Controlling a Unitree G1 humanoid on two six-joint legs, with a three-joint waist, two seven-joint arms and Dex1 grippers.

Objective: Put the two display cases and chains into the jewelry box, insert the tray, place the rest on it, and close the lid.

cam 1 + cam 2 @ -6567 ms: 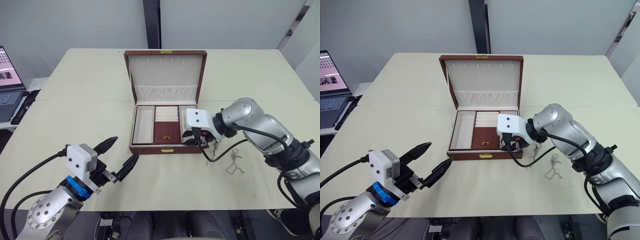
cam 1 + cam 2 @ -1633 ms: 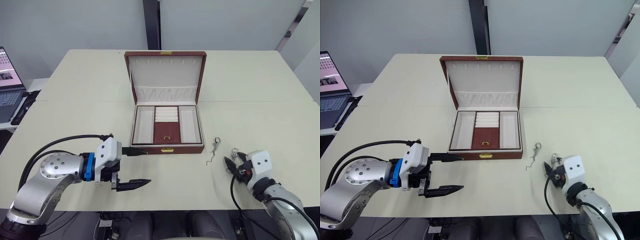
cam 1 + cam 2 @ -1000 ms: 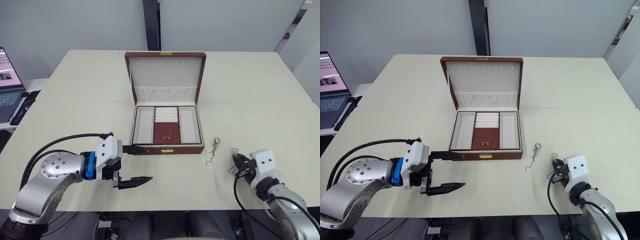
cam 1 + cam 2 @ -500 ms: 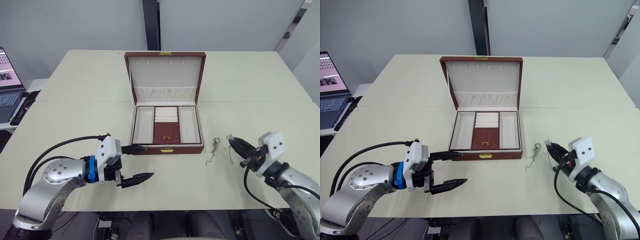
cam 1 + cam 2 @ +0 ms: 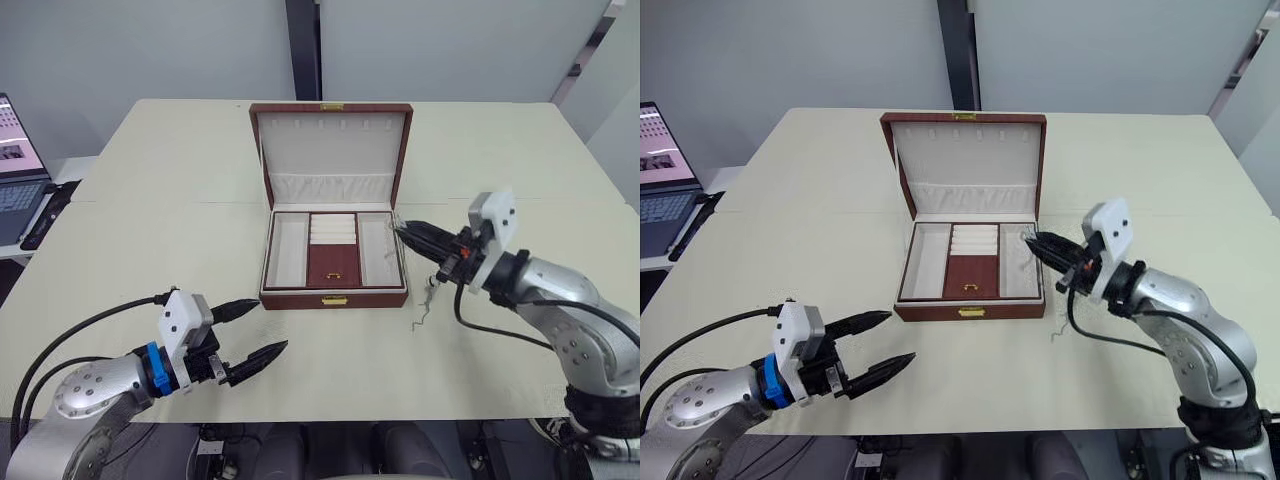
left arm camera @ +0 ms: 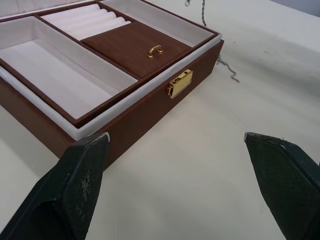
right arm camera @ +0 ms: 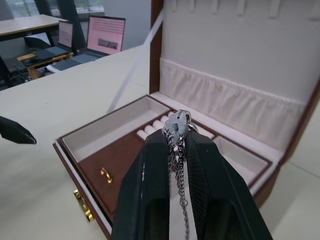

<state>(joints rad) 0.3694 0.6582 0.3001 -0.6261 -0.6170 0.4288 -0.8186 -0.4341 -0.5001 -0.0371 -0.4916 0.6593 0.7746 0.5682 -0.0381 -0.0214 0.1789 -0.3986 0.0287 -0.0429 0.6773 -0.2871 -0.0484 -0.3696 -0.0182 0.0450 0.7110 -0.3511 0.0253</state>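
- The right gripper [image 7: 178, 131], pinched shut on a silver chain [image 7: 178, 165], hangs over the right-hand edge of the open jewelry box [image 5: 333, 298], where the tray [image 6: 131, 46] is already seated.
- A second chain [image 5: 425, 305] lies on the table [image 5: 150, 220] just to the right of the box's front corner.
- The left gripper [image 5: 254, 332], fingers spread wide and empty, hovers low off the box's front-left corner.
- Risk: the dangling links could drape over the box wall rather than the tray's right compartment if released this near the edge.
- Risk: the fine chain may snag on the fingertips and lift out again.
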